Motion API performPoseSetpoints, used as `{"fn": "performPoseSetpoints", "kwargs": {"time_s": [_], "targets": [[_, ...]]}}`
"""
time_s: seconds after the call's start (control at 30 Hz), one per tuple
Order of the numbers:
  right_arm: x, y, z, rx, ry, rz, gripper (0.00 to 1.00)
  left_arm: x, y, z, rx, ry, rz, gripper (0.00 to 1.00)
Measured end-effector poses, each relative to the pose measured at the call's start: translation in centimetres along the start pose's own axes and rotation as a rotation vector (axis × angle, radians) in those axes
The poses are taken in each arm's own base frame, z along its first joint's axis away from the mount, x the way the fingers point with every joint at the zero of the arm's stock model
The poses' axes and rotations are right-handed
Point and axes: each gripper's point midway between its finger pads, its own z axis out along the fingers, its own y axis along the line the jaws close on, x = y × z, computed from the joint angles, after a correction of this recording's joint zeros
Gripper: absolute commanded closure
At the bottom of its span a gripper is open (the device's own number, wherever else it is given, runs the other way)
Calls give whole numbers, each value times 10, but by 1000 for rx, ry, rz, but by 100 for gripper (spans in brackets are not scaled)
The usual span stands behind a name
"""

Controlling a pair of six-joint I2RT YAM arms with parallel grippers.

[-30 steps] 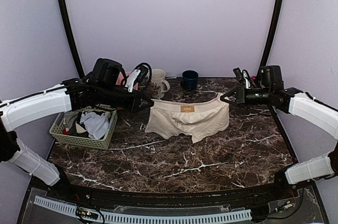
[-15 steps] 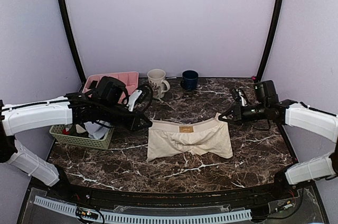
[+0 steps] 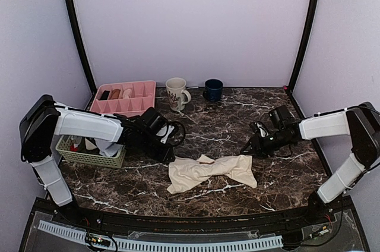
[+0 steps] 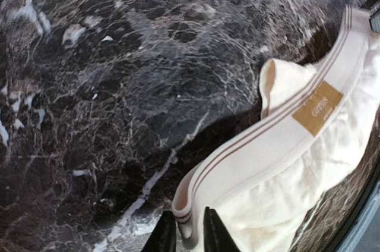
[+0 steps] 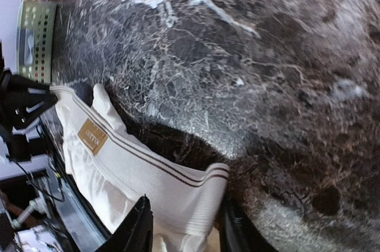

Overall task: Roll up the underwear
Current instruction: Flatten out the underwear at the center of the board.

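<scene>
The cream-beige underwear (image 3: 211, 170) lies crumpled on the dark marble table (image 3: 196, 124), near the front middle. Its striped waistband and brown label show in the left wrist view (image 4: 317, 108) and the right wrist view (image 5: 93, 136). My left gripper (image 3: 169, 156) is low at the garment's left end. In the left wrist view its jaws (image 4: 187, 235) are nearly closed on the folded waistband corner. My right gripper (image 3: 244, 150) is low at the right end. In the right wrist view its jaws (image 5: 184, 228) stand wide apart, with the waistband end lying flat between them.
A green basket (image 3: 89, 154) of clothes stands at the left, behind my left arm. A pink divided tray (image 3: 124, 96), a cream mug (image 3: 176, 93) and a dark blue cup (image 3: 213, 89) stand along the back edge.
Both grippers came down and toward the front. The underwear, held stretched between them before, now lies slack and crumpled on the table. The right jaws have spread.
</scene>
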Motion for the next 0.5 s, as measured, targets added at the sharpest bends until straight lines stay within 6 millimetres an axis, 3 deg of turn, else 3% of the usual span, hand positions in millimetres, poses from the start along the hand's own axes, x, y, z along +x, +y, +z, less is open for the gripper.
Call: {"fn": "performPoseSetpoints", "kwargs": {"time_s": [0.07, 0.17, 0.33, 0.5], "targets": [[-5, 1, 2, 3, 6, -4, 51, -3, 0, 4, 19, 4, -30, 59], [-15, 4, -1, 4, 2, -3, 50, -6, 7, 1, 40, -8, -87, 46], [-31, -6, -8, 17, -8, 41, 51, 6, 23, -11, 63, -27, -207, 44], [-28, -23, 3, 42, 65, 115, 52, 11, 23, -10, 97, -12, -265, 45]]}}
